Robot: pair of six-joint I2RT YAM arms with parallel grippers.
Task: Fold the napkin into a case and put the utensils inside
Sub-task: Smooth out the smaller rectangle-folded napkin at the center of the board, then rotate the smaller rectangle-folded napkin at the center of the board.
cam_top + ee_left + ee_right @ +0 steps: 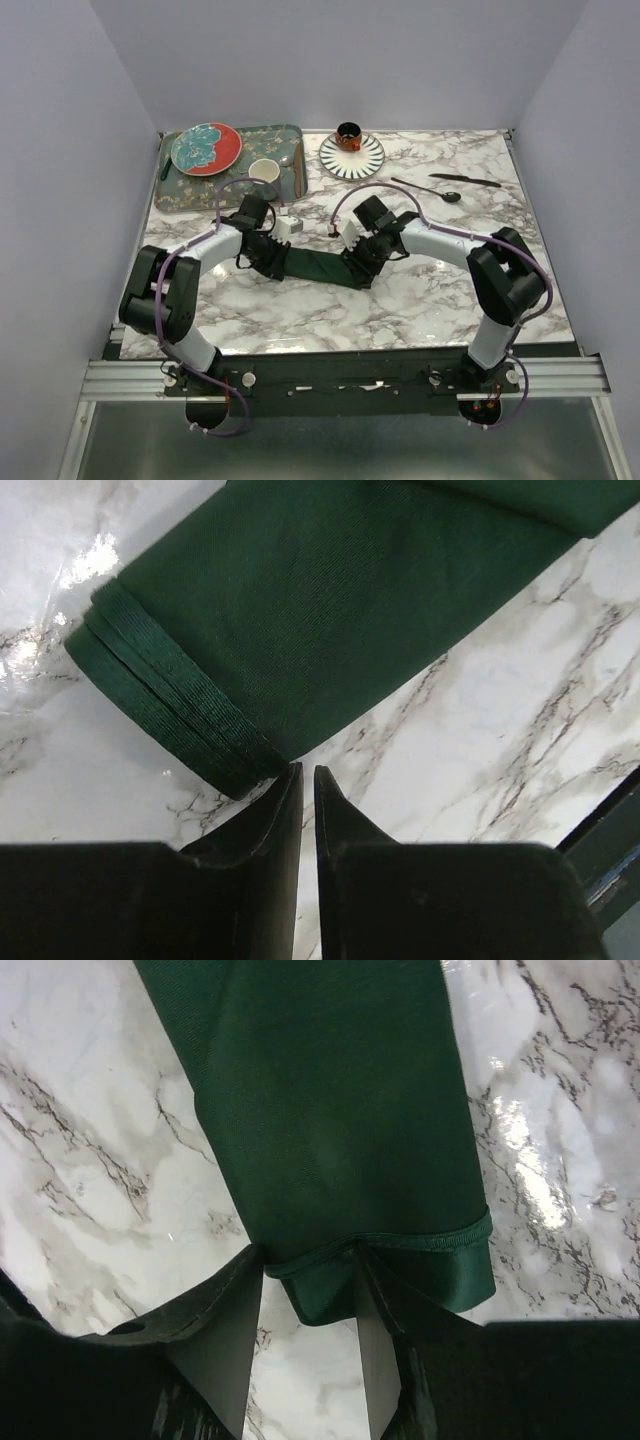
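Right end effector (310,1252), partly open, sits at one end of the long napkin (330,1110). Left end effector (308,770), almost closed, sits at the other end; I cannot tell if it holds cloth

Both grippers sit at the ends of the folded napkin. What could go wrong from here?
1. The left gripper looks closed beside the layered corner of the napkin, with no cloth visible between its fingers; a pull may come away empty.
2. The right gripper is partly open at the hemmed end, so lifting could leave the cloth behind.
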